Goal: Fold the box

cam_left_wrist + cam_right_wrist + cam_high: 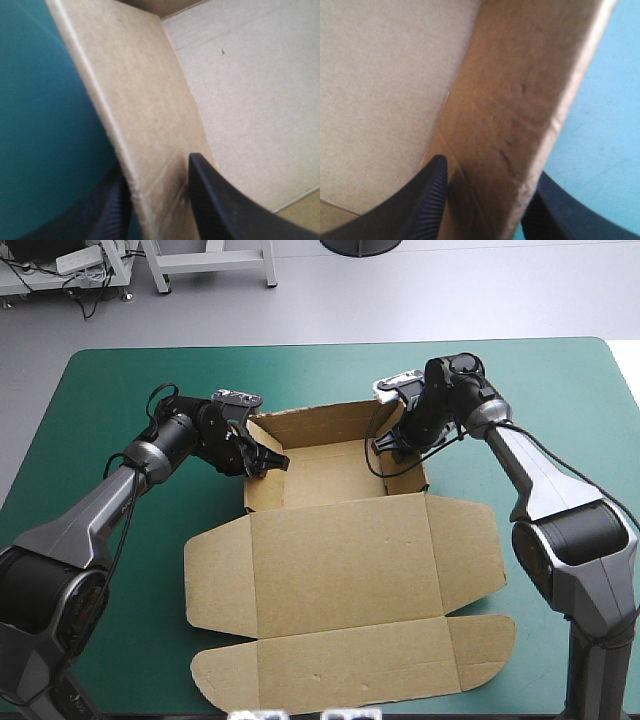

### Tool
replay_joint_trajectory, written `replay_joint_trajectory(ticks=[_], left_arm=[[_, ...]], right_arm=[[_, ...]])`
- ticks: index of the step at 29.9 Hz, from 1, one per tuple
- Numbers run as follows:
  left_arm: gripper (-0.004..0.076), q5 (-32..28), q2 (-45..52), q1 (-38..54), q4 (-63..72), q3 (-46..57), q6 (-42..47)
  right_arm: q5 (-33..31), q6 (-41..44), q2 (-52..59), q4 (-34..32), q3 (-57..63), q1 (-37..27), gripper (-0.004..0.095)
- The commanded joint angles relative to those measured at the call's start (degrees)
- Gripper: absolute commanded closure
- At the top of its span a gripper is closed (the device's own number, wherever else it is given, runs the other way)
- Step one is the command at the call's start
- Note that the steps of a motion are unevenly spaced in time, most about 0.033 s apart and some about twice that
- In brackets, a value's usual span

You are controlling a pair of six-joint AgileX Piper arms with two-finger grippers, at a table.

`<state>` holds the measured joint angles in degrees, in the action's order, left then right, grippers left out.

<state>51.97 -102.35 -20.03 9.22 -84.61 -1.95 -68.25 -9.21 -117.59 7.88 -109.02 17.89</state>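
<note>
**Both side walls between open fingers, tray half formed**

The box (330,480) lies mid-worktop (110,390). Its tray part is at the far side and the lid (345,580) is spread flat toward the near edge. The left tool (262,462) is open around the left wall (140,100), one finger inside the tray and one outside. The right tool (392,445) is open around the right wall (520,100) the same way (each wrist view shows board between the fingers). The far wall (310,425) stands raised.

The step in hand looks to be setting up the side walls. The next move probably calls for bringing both walls upright and square to the far wall, then tucking them so they hold. The two pulls should be even, or the light board may slide or the tray skew. I cannot tell whether either wall is already doubled over.
</note>
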Motion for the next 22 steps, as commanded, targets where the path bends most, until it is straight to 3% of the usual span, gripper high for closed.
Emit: replay_joint_trajectory(ticks=[1,5,15,22], left_arm=[[0.0332,-2.81,2.59,-0.54,2.71,-1.27,-0.07],[0.0265,-4.78,2.59,-0.54,4.01,-1.27,3.47],[0.0265,-3.78,2.59,-0.54,3.19,-7.13,4.48],[0.0265,4.77,2.59,-0.54,-1.36,-17.38,4.48]], right_arm=[[-0.02,-0.73,3.35,-0.65,-4.09,-0.06,0.0481],[-0.78,-0.73,3.35,-0.65,-6.02,-0.06,0.0472],[-2.74,-0.58,4.12,-3.33,-8.1,-0.21,0.0438],[-3.01,-0.32,6.15,-3.18,-8.1,-0.21,0.0438]])
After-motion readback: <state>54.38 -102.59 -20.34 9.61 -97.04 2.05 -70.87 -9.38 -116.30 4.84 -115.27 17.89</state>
